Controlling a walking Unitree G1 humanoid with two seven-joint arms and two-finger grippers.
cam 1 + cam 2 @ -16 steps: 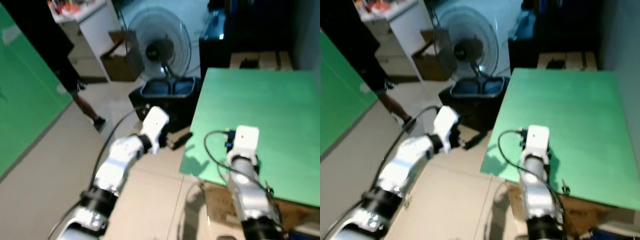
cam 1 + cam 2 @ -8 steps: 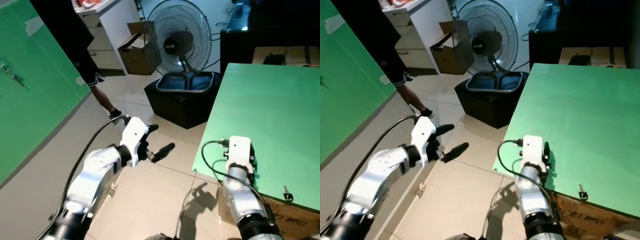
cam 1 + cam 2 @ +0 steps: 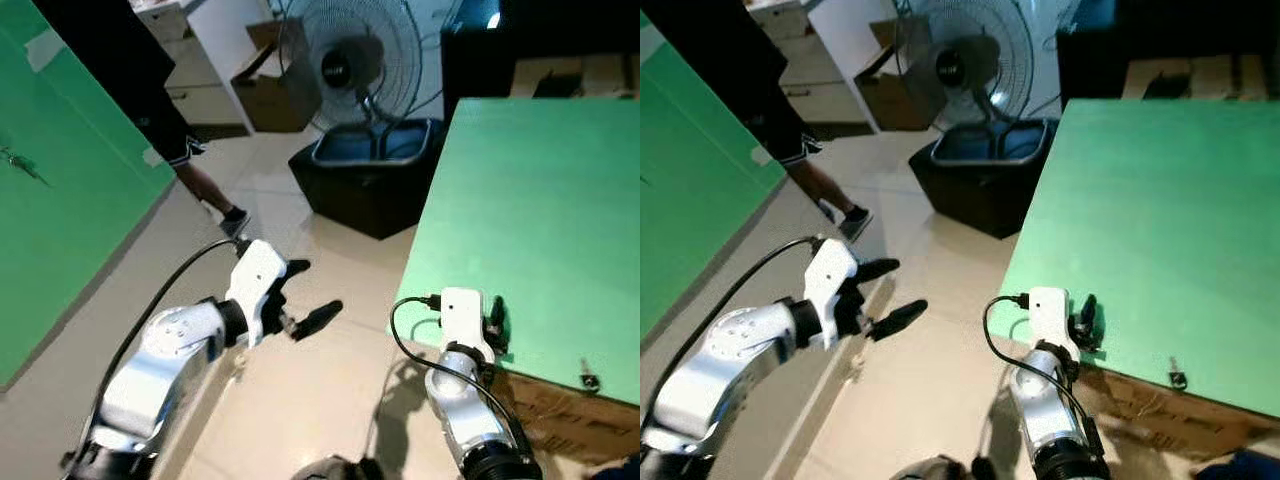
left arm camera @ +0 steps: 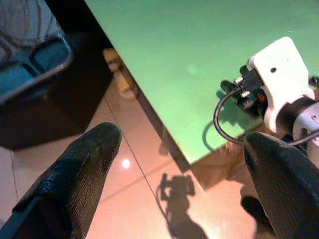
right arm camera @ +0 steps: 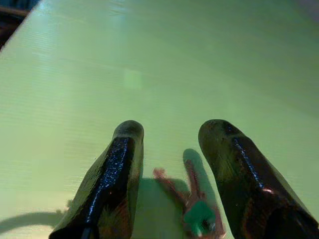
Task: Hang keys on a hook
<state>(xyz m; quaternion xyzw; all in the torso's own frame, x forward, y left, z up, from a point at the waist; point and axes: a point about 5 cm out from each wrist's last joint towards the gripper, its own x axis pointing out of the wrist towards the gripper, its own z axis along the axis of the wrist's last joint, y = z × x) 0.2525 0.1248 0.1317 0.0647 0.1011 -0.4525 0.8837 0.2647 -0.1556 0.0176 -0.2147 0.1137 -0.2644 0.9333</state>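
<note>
Over the near edge of the green table (image 3: 540, 180), the right gripper (image 5: 172, 164) hangs with fingers parted and empty, the keys (image 5: 192, 204) lying between them on the tabletop. Left gripper (image 3: 300, 300) gapes wide above the floor (image 3: 330, 390).

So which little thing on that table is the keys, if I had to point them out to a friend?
Start at the big green table on the robot's right and follow its near edge. Just inside that edge, to the right of the right pincer, lie the keys. They are a tiny dark speck flat on plain green, far smaller than the white-cased pincer beside them.
</note>
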